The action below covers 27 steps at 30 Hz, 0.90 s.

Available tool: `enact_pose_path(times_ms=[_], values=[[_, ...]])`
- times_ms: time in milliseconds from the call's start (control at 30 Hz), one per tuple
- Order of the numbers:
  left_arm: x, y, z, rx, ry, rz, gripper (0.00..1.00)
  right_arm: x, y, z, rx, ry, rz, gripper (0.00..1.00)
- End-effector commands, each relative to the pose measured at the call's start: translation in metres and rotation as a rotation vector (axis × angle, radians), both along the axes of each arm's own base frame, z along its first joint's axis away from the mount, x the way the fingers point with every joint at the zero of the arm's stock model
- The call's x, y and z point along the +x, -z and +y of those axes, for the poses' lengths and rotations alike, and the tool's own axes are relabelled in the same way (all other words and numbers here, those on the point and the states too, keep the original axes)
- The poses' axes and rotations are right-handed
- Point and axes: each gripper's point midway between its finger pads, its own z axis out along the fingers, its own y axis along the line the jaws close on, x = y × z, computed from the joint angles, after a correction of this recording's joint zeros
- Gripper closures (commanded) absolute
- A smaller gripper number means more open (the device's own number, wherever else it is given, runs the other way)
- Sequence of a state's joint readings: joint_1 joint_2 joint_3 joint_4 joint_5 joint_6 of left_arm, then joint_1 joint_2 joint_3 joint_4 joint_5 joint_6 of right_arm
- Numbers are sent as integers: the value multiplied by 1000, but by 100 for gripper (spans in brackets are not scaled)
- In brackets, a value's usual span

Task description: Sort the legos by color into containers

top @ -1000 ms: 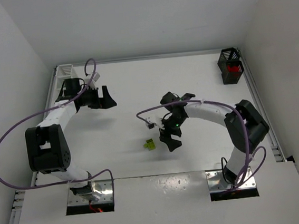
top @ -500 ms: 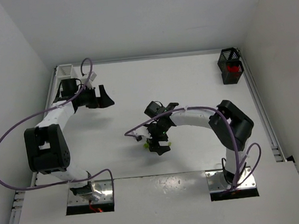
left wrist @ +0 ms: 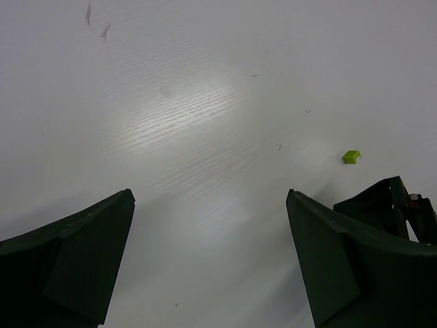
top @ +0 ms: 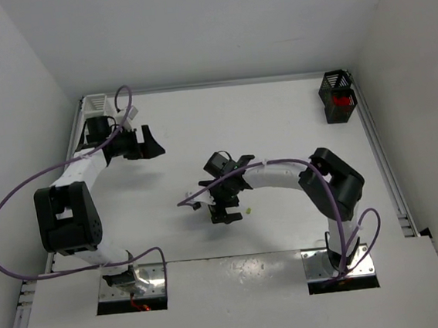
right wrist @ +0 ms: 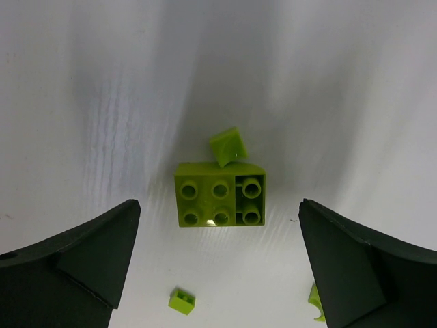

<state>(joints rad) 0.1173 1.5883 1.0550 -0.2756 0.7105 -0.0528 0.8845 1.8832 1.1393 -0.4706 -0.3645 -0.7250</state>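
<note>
The right tool has swung left over the lime brick, jaws wide astride it, ready to pinch; the left tool hangs wide too.

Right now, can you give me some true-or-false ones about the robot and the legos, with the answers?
The right gripper is open over a big lime lego. True.
The left gripper is holding a red lego. False: it is open and empty.
The black container sits at the far right corner of the table. True.
The big lime lego has four studs on top. False: six studs show.
</note>
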Motion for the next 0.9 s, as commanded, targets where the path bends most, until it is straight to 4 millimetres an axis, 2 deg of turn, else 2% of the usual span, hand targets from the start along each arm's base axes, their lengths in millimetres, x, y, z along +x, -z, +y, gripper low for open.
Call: enact_pose_path(times_ms=[0,67,300,333,400,533,600,633,667,833,867], values=[[3,-5,4,-7,12,-39,0,7,-9,18,45,-10,-33,0],[0,-2,3,-8,12,-30,0,2,-6,17,38,-19,-27,0],[0,-2,4,-2,17,-36,0,-4,6,14,15,-17,-16,19],[0,-2,4,-2,17,-36,0,-4,6,14,15,-17,-16,19],[-2,1,3,-4,17,-27,0,-10,12,9,-8,-15,-5,25],[-2,4,2,-13,24,-19,0,-7,9,10,-2,-3,-21,44],[-2,4,2,-13,24,-19,0,-6,2,5,-4,33,-7,51],[-2,4,2,-13,24,-19,0,-7,-6,6,6,51,-7,59],[-2,4,2,-13,24,-19,0,-3,-12,5,18,73,-10,63],[-5,8,2,-9,29,-13,0,7,-51,-10,38,186,-34,71],[-7,11,2,-10,29,-4,0,16,-63,-10,53,222,-53,73]])
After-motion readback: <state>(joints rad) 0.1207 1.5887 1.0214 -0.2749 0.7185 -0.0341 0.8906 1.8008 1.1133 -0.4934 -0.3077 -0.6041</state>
